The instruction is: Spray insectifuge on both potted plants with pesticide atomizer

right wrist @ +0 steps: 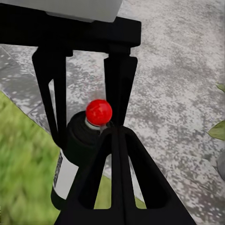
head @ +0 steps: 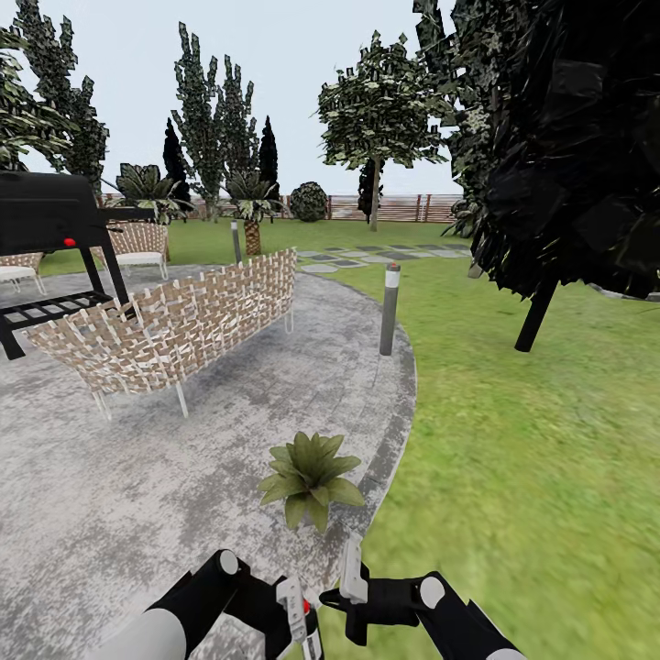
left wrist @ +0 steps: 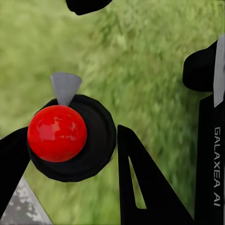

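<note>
One potted plant (head: 311, 476) sits low in the middle of the frame, at the stone patio's (head: 110, 495) edge beside the lawn (head: 532, 458). At the bottom centre, the left gripper (head: 304, 616) holds the pesticide atomizer (right wrist: 77, 154); I cannot tell the right gripper's (head: 351, 587) opening.

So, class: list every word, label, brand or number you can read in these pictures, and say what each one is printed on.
"GALAXEA AI": white letters running up the black right arm, seen in the left wrist view.
Dark marks on the white label of the spray bottle held in the left gripper: too small and blurred to read.
No other readable text on the bollard lamp, the barbecue or the wicker bench.
</note>
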Controlling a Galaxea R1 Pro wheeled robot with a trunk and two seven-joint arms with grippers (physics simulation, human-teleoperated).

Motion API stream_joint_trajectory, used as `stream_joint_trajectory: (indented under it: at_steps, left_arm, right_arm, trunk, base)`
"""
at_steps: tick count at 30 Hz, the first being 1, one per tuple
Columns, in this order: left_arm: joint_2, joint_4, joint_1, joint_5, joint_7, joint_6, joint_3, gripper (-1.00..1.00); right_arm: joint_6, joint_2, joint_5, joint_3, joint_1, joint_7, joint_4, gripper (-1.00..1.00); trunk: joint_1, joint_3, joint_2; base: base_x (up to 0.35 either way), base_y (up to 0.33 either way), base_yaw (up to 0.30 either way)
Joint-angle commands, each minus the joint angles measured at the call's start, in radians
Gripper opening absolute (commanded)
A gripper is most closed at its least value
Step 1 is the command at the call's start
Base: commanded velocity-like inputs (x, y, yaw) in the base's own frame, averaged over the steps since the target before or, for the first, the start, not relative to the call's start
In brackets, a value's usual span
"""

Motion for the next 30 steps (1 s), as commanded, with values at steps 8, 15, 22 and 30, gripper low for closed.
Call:
stream_joint_trajectory:
  at_steps: [8,15,22,30]
  left_arm:
    - [-0.009,-0.003,0.000,-0.002,-0.001,-0.012,0.003,-1.00]
    - [-0.025,-0.002,-0.002,-0.001,-0.001,-0.013,0.003,-1.00]
    - [-0.024,-0.003,-0.002,-0.001,-0.001,-0.013,0.004,-1.00]
    - [-0.022,-0.001,-0.002,-0.001,-0.001,-0.013,0.005,-1.00]
  right_arm:
    - [-0.004,0.000,0.007,-0.001,0.000,0.000,-0.001,-1.00]
    - [-0.004,0.000,0.008,-0.001,0.000,0.000,-0.001,-1.00]
    - [-0.004,0.000,0.008,-0.001,0.000,0.000,-0.001,-1.00]
    - [-0.004,0.000,0.008,-0.001,0.000,0.000,-0.001,-1.00]
  trunk:
    - [0.000,-0.001,0.000]
    - [0.000,-0.001,0.000]
    - [0.000,-0.001,0.000]
    - [0.000,-0.001,0.000]
  base:
    - [0.000,0.000,0.000]
    - [0.000,0.000,0.000]
    - [0.000,0.000,0.000]
    - [0.000,0.000,0.000]
